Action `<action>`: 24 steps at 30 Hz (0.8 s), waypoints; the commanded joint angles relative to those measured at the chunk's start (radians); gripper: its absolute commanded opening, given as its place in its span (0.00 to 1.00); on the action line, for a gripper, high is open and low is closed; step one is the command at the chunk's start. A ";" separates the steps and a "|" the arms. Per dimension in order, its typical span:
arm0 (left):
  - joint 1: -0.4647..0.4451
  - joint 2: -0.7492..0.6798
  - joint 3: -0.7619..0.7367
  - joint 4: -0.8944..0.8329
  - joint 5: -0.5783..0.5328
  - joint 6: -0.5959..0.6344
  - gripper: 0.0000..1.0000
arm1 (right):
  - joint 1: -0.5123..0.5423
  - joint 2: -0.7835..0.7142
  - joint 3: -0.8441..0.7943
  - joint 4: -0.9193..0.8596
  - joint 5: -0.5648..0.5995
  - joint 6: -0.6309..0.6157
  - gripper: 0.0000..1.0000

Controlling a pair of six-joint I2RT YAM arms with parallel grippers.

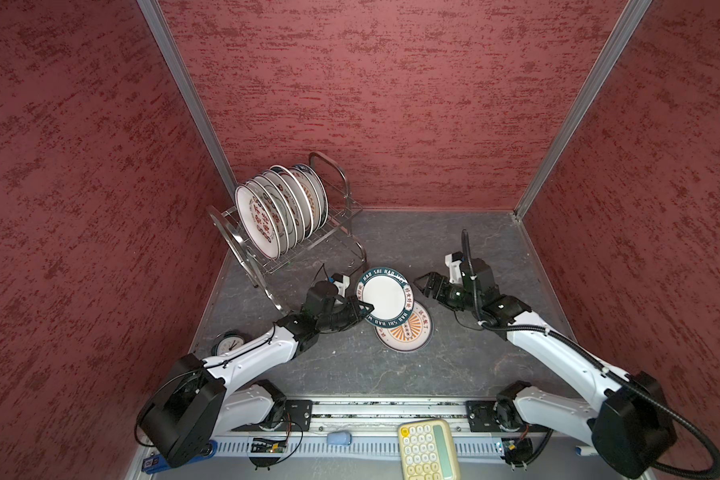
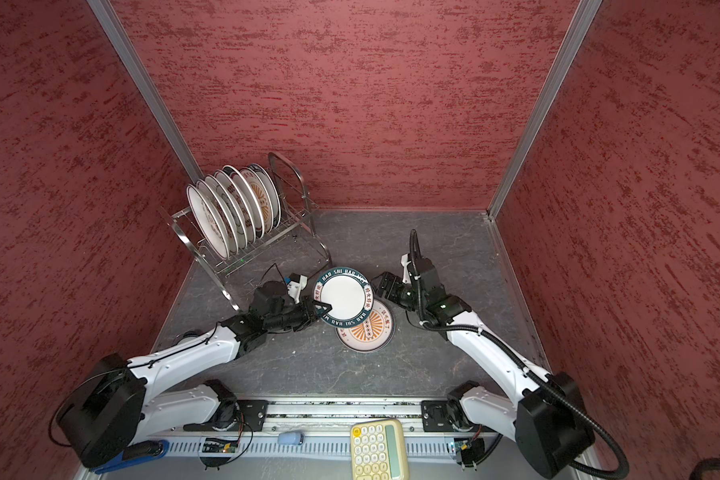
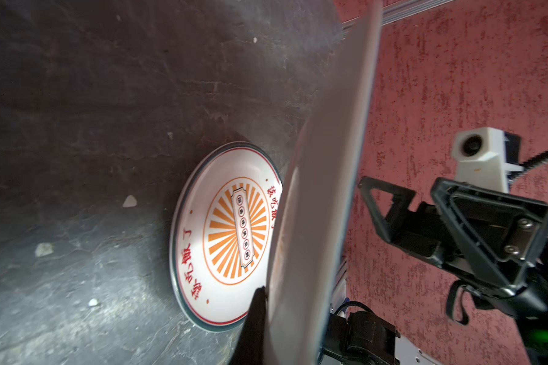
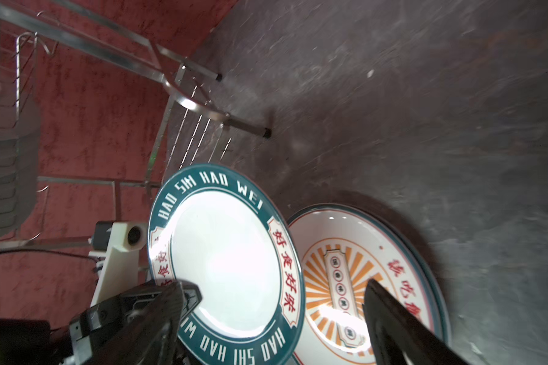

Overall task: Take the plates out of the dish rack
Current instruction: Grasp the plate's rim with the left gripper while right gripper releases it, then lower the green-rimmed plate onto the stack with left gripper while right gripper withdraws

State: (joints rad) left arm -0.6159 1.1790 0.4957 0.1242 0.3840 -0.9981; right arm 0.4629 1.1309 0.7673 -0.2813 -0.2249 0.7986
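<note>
Nearest the camera head, a cream calculator [image 1: 427,451] is sitting on the front ledge, and a little farther in a small round alarm clock [image 1: 229,344] is lying on the dark worktop [image 1: 454,249], partly hidden behind the left arm. Past it, toward the middle, a sunburst plate [image 1: 408,334] is lying flat and face up on the worktop, with red characters around its orange rays showing in the left wrist view [image 3: 225,234]. Just beyond and overlapping its far-left part, the left end effector [image 1: 364,309] is pinching the near-left rim of a teal-rimmed plate [image 1: 385,296], its jaws closed tight on that rim, one finger lying across the white face. It is holding this plate tilted above the sunburst plate, and the right wrist view [image 4: 228,268] is showing it face on, lettered HAO SHI HAO WEI; whether its lower edge is touching the plate beneath cannot be told. At the held plate's right edge the right end effector [image 1: 420,286] is hovering with its jaws spread wide, gripping nothing and pointing at the rim from just beside it. Farthest back, in the left corner, the dish rack [image 1: 344,178] is standing on its legs, and a row of plates [image 1: 281,208] is standing on edge in its upper tier, well apart from both end effectors.
</note>
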 commanded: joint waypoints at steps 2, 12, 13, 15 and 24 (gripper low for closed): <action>0.004 0.008 0.039 -0.068 -0.012 0.004 0.00 | -0.012 -0.030 0.037 -0.225 0.226 -0.076 0.94; -0.025 0.100 0.088 -0.119 -0.011 0.004 0.00 | -0.018 -0.033 0.025 -0.236 0.249 -0.081 0.99; -0.028 0.109 0.093 -0.124 -0.011 0.004 0.00 | -0.018 -0.035 0.026 -0.237 0.251 -0.085 0.99; -0.038 0.127 0.102 -0.129 -0.010 0.004 0.00 | -0.020 -0.040 0.022 -0.238 0.254 -0.088 0.99; -0.085 0.183 0.114 -0.113 -0.005 -0.021 0.00 | -0.025 -0.060 0.006 -0.224 0.246 -0.095 0.99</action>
State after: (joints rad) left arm -0.6899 1.3544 0.5838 -0.0257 0.3733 -1.0103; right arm 0.4469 1.0882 0.7845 -0.5056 -0.0051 0.7155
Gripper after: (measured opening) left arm 0.094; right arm 0.989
